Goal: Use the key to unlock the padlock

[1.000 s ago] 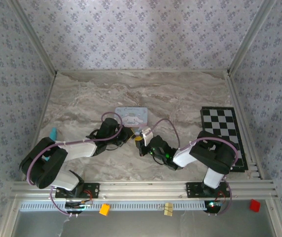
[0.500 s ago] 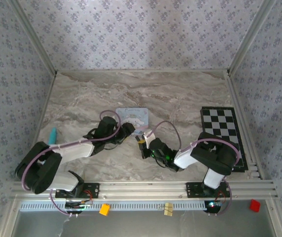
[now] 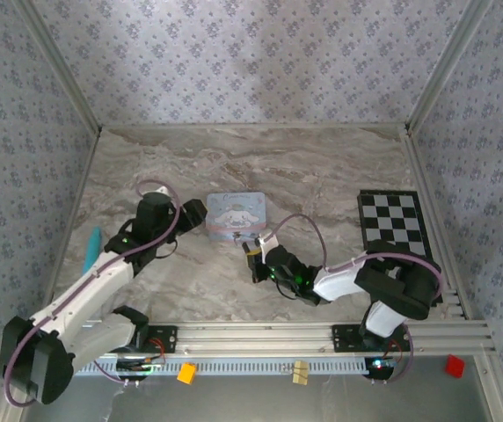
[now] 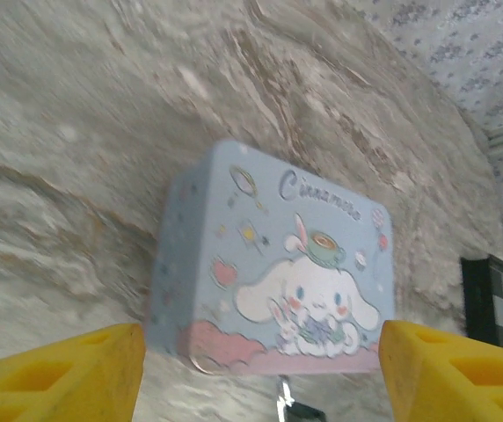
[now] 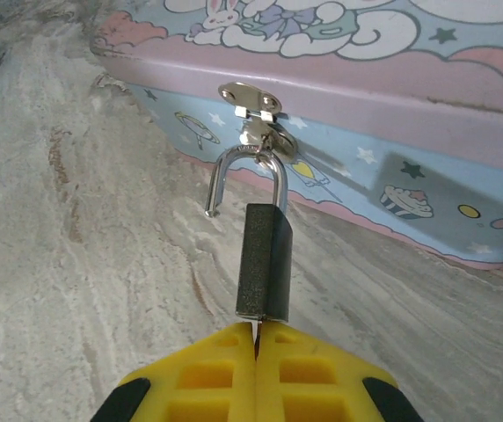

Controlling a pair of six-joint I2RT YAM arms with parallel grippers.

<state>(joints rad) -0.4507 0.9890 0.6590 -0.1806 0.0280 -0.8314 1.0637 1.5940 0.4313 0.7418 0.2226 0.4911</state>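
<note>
Right claw (image 5: 256, 341) is fully closed and pinching the key (image 5: 254, 327). Only a thin sliver of the key shows between my fingertips (image 5: 216, 374) and the underside of the padlock (image 5: 265, 262). Padlock body stands upright just above my fingers, just off the near wall of the light-blue tin (image 5: 392, 132), roughly mid-tabletop (image 3: 322, 176). Shackle (image 5: 244, 176) is threaded through the tin's hasp (image 5: 250, 97): one leg sits in the body, the other ends free in the air, clear of it. Left claw (image 4: 260, 378) is wide open and holding nothing, beside the tin's left end, facing across the lid; can't tell if it touches. Chessboard (image 3: 397, 237) lies along the tabletop's right edge and a teal object (image 3: 93, 249) at the left edge, both well apart from the tin.
</note>
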